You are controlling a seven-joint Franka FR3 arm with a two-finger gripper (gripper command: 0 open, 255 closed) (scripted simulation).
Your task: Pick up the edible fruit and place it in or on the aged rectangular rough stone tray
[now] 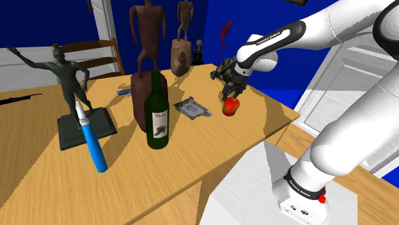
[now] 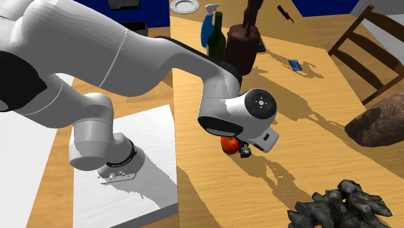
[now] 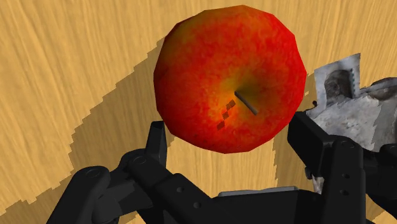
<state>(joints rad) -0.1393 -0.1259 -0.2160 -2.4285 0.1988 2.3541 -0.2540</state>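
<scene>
Reaching from my stand [image 1: 281, 192] out over the table [image 1: 192, 166], I have my arm [image 1: 352, 121] folded at the elbow and my wrist turned steeply down. My claw [image 1: 230, 94] is closed part-way around the apple [image 1: 231, 107]: in the wrist view one finger [image 3: 157, 137] presses each side of the red fruit and its stalk faces the camera. Whether the apple rests on the wood or hangs just clear of it I cannot tell.

The apple sits just beside the tray [image 1: 193, 107], a grey, rough, flat rectangle, on the side of the tray nearer the table's corner. Past the apple, away from the tray, the tabletop ends soon; the edge runs back from there toward my stand. On that side of the tray the wood is bare.

On the tray's other side stands the green bottle [image 1: 156, 112], near it and upright. Just behind the bottle is a tall brown statue [image 1: 148, 38] on its block. Farther from the tray than the bottle, a blue sprayer [image 1: 96, 147] leans, and beyond it a dark figure [image 1: 64, 77] stands on a flat base. Behind the tray, toward the blue wall, there is a small brown statue on a block. The bottle and statue rise well above the tray and wall off that side; the tray's top itself is open.
</scene>
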